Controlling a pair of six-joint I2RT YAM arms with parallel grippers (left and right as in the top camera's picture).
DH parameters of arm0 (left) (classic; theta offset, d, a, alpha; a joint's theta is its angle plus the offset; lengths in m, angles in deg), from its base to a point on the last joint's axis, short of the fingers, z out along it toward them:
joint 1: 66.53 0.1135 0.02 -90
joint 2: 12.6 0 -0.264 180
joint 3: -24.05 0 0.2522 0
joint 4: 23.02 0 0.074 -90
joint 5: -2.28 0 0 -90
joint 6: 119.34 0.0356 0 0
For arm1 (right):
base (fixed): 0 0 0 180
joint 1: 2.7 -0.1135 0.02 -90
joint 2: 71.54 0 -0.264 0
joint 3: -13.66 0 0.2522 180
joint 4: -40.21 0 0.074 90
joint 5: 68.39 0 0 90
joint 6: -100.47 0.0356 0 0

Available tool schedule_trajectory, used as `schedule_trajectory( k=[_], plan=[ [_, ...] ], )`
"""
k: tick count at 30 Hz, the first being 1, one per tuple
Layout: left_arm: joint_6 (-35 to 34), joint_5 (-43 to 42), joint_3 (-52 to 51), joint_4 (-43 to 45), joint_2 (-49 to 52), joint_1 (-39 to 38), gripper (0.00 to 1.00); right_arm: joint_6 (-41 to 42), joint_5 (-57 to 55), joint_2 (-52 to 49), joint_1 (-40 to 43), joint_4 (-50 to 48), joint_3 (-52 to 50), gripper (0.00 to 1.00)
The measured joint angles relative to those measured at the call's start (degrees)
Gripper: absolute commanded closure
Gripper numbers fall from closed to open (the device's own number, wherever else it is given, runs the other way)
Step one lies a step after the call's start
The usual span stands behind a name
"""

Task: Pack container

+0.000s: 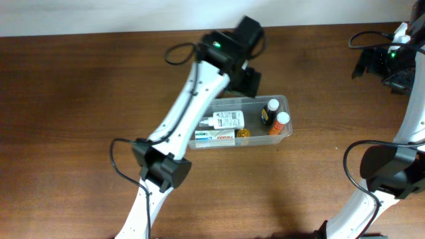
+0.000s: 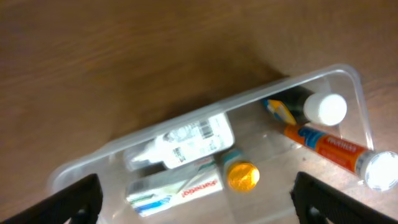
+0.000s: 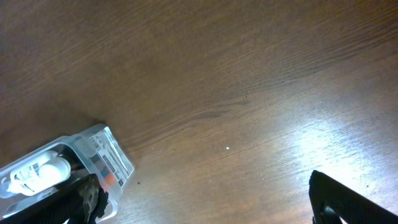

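Near the counter's (image 1: 80, 99) middle, the clear plastic container (image 1: 287, 101) held small bottles (image 1: 226, 120) and a toothpaste box (image 1: 214, 137) laid flat to suit its shallowness, the left claw (image 2: 196, 202) spread empty directly above, the right claw (image 3: 211, 205) spread empty, parked by the far right corner.

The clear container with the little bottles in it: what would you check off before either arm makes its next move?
1. Left gripper open and holding nothing: ok.
2. Right gripper open, holding nothing, well apart from the container: ok.
3. Container sitting flat on the table: ok.
4. White bottle, box, gold-capped jar, dark bottle and orange tube all inside the walls: ok.
5. Nothing sticking up past the rim: cannot tell.
6. Left gripper high enough above the rim to move off sideways: ok.
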Motion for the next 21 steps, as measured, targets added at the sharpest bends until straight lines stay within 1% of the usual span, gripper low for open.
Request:
schedule_trajectory(
  k=[2,5,13,17,21],
  plan=[
    [0.35,0.15,4.46,-2.78,0.00,1.64,0.01,-0.02,-0.02,0.00,0.00,0.00,0.00,0.02],
    [0.83,0.15,8.72,-2.84,-0.42,4.24,0.01,0.00,0.00,0.00,0.00,-0.02,0.00,0.02],
    [3.45,0.17,9.42,-2.89,-7.34,12.02,0.01,0.00,-0.02,0.00,0.00,-0.02,0.00,0.02],
    [4.96,0.17,4.50,-2.86,-15.37,13.81,0.01,0.00,0.00,0.00,0.00,0.00,0.00,0.02],
    [5.75,0.20,-6.99,-2.97,-26.29,14.75,0.01,0.00,0.00,0.00,0.00,0.00,0.00,0.02]
  ],
)
